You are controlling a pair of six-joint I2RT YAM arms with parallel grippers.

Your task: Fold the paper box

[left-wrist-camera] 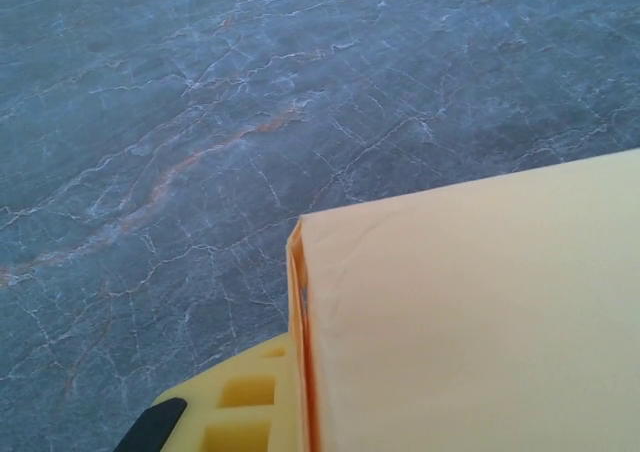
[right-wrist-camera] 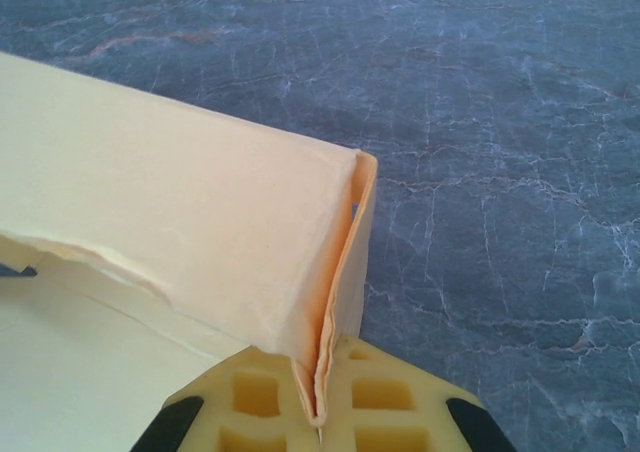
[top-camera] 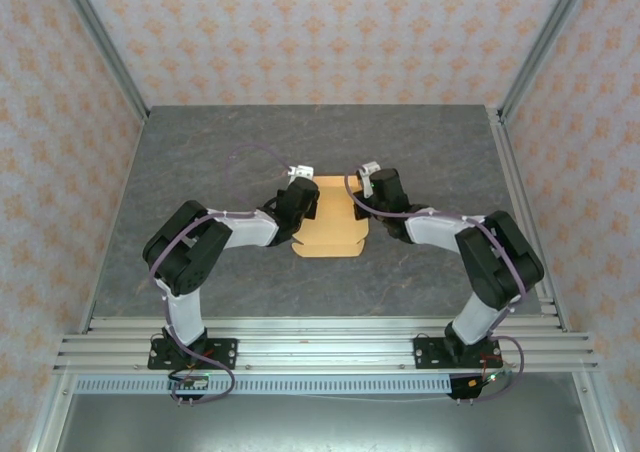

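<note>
The paper box (top-camera: 331,234) is tan-orange card lying mid-table between both arms, partly folded with walls raised. My left gripper (top-camera: 309,204) is at its left far corner. In the left wrist view one yellow finger (left-wrist-camera: 235,402) presses on the doubled wall edge of the box (left-wrist-camera: 470,302); the card hides the other finger, and the left gripper (left-wrist-camera: 305,392) is shut on that wall. My right gripper (top-camera: 359,204) is at the right far corner. In the right wrist view the right gripper (right-wrist-camera: 322,377) is shut, pinching the doubled corner seam of the box (right-wrist-camera: 180,192).
The box rests on a dark grey marbled tabletop (top-camera: 220,162). An aluminium rail (top-camera: 320,334) runs along the near edge by the arm bases. Patterned walls and metal frame posts (top-camera: 505,142) close in the sides and back.
</note>
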